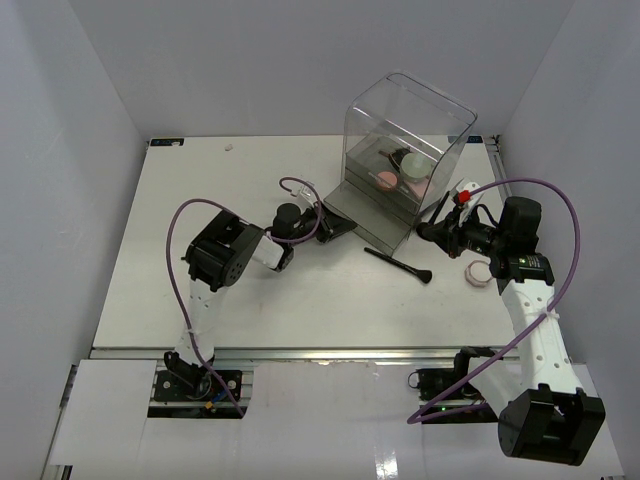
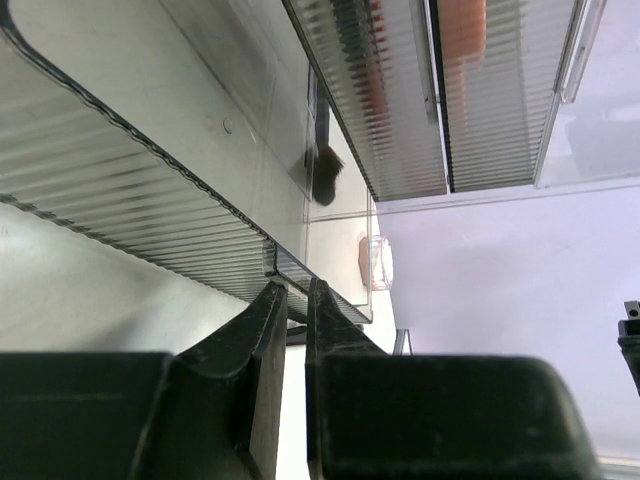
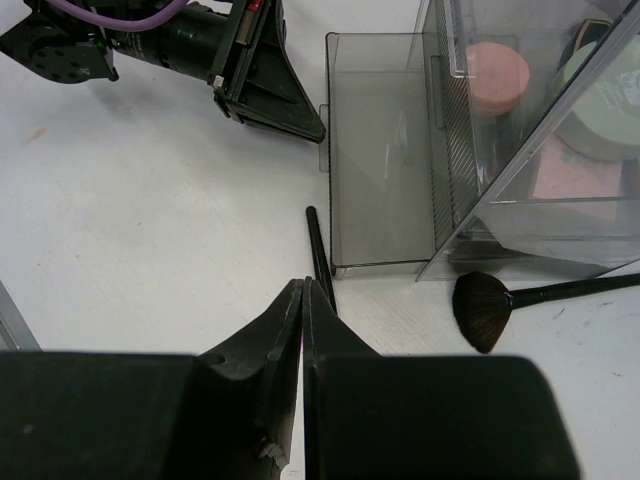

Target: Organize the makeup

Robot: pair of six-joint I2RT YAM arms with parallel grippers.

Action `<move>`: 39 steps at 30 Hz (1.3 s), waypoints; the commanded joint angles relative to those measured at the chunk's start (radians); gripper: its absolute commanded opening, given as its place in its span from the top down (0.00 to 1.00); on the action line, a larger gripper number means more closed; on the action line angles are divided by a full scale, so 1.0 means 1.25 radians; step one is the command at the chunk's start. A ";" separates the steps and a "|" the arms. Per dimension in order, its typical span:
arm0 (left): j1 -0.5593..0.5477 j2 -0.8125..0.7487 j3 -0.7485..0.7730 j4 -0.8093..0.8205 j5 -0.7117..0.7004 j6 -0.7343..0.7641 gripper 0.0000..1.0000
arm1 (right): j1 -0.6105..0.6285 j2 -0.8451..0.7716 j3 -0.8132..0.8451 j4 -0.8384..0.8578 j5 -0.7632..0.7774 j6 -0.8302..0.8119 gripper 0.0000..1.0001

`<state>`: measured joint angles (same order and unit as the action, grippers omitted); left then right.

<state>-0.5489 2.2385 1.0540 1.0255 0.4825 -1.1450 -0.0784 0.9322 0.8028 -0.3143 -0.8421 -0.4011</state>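
Observation:
The clear drawer box (image 1: 408,150) stands at the back centre with its bottom drawer (image 1: 372,222) pulled out, nothing in it. My left gripper (image 1: 338,222) is shut on the tab at the drawer's front edge (image 2: 272,262). Inside the box lie a pink compact (image 3: 497,77), a pale green compact (image 3: 608,100) and a flat pink square (image 3: 575,172). My right gripper (image 3: 303,285) is shut on nothing, right of the drawer, high above a black-handled brush (image 1: 398,264). A fan brush (image 3: 480,308) lies beside the box. A round pink compact (image 1: 480,273) sits by the right arm.
The box's clear walls rise tall between the two grippers. Purple cables (image 1: 560,215) loop over both arms. The table's near edge (image 1: 300,350) runs in front of the arm bases, and grey walls close in left, right and back.

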 commanded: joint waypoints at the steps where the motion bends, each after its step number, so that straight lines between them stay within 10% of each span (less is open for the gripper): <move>1: 0.005 -0.084 -0.035 0.036 0.022 0.049 0.87 | -0.004 0.005 -0.005 0.023 -0.009 -0.008 0.92; 9: 0.006 -0.139 -0.073 0.021 0.023 0.052 0.78 | -0.004 0.009 -0.007 0.020 -0.008 -0.021 0.81; 17: 0.011 -0.249 -0.124 -0.021 0.018 0.079 0.49 | -0.004 0.022 -0.001 -0.049 -0.095 -0.152 0.42; 24: 0.039 -0.354 -0.174 -0.080 0.040 0.126 0.35 | -0.004 0.034 -0.009 -0.180 -0.156 -0.384 0.22; 29: 0.102 -0.458 -0.222 -0.168 0.082 0.161 0.34 | 0.002 0.024 -0.032 -0.385 -0.207 -0.782 0.04; 33: 0.163 -0.596 -0.221 -0.309 0.124 0.260 0.02 | 0.029 0.038 -0.059 -0.431 -0.093 -0.997 0.02; 39: 0.210 -0.809 -0.199 -0.578 0.048 0.506 0.02 | 0.086 0.160 -0.025 -0.409 0.054 -0.978 0.08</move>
<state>-0.3008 1.4245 0.7786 0.5449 0.5936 -0.7742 -0.0175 1.0408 0.7315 -0.8080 -0.9058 -1.5363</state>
